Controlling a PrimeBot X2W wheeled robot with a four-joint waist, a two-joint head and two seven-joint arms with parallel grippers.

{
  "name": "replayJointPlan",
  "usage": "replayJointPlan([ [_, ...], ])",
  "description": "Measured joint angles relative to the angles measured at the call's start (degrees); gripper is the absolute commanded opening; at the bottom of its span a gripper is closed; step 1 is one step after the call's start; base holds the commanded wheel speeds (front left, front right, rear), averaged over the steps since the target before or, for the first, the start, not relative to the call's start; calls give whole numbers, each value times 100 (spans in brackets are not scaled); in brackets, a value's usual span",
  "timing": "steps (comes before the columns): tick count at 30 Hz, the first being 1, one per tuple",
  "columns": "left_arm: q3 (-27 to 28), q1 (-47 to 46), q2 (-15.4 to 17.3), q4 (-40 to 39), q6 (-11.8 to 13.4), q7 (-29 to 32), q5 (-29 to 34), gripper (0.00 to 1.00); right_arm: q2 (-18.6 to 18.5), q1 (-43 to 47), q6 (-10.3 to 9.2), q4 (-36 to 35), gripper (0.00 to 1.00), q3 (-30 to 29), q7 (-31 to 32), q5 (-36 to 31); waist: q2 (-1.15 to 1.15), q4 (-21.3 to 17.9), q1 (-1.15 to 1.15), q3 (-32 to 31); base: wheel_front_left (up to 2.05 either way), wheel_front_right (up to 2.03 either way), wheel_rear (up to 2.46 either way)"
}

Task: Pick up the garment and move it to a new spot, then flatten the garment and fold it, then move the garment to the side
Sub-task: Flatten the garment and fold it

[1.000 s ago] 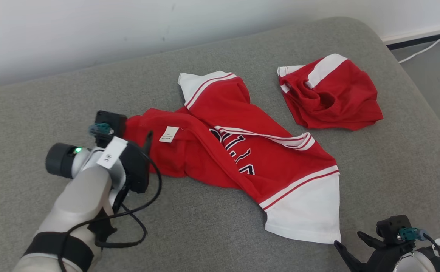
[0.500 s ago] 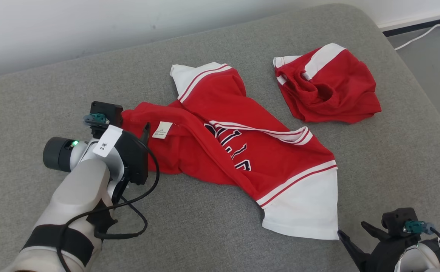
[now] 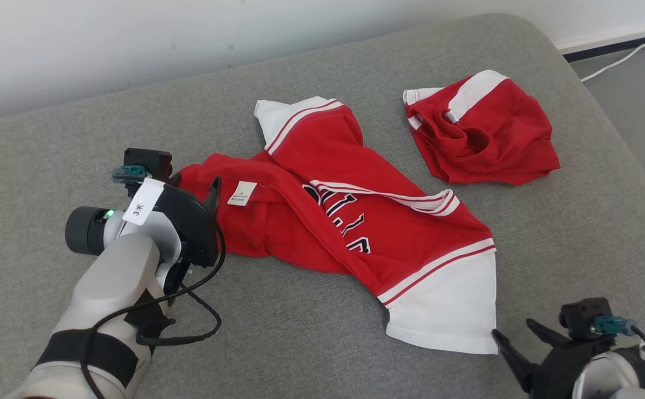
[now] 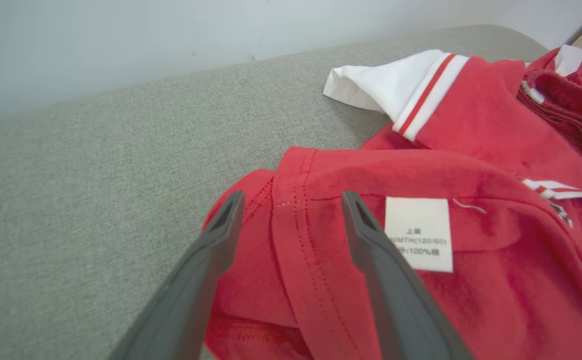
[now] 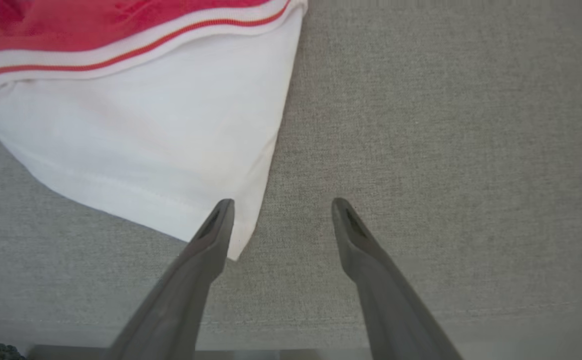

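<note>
Where the grey upholstered surface (image 3: 311,343) spans the head view from lower left to upper right, a pale wall (image 3: 134,44) borders it along the top edge.

The garment (image 3: 356,221) lies crumpled across the centre of the head view. Its body is red, and dark lettering is partly folded under at mid-frame. One white sleeve end (image 3: 278,113) points to the upper centre. The other sleeve end (image 3: 450,310) lies flat at the lower right.

A second red garment (image 3: 483,138) sits bunched at the upper right, apart from the first.

The left gripper (image 3: 195,185) is at the centre left of the head view, at the garment's left end. In the left wrist view, the left gripper (image 4: 291,205) has its fingers spread, straddling a stitched red hem fold. Contact with the fabric cannot be confirmed from these views.

The right gripper (image 3: 513,330) is at the lower right, fingers spread and holding nothing. In the right wrist view, the right gripper (image 5: 282,205) has one fingertip at the white sleeve corner and the other over bare upholstery.

A white care label (image 4: 418,232) lies just right of the fingers in the left wrist view.

A thin white cable (image 3: 616,58) crosses the floor at the upper right of the head view.
</note>
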Motion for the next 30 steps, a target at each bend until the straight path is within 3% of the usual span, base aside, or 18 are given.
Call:
replayJointPlan([
  [21, 25, 21, -44, 51, -47, 254, -97, 100, 477, -346, 94, 382, 100, 320, 34, -12, 0, -54, 0, 108, 0, 0, 0],
  [22, 23, 21, -45, 53, -48, 254, -97, 100, 491, -346, 104, 400, 38, 320, 32, -11, 0, -59, 0, 121, 0, 0, 0],
  [23, 20, 21, -46, 53, -49, 258, -97, 100, 502, -346, 126, 412, 2, 322, 32, -11, 0, -62, 0, 130, 0, 0, 0],
  [24, 23, 21, -51, 53, -54, 271, -99, 56, 509, -346, 127, 420, 0, 322, 29, -10, 0, -64, 0, 137, 0, 0, 0],
  [25, 34, 19, -56, 53, -54, 270, -116, 21, 509, -346, 141, 428, 0, 323, 29, -10, 0, -63, 0, 143, 0, 0, 0],
  [26, 33, 18, -56, 53, -54, 270, -167, 0, 509, -345, 145, 436, 0, 325, 29, -10, 0, -62, 0, 151, 0, 0, 0],
  [30, -45, 1, -58, 52, -56, 266, -187, 0, 534, -353, 185, 474, 0, 334, 20, -10, 0, -41, 0, 184, 0, 0, 0],
])
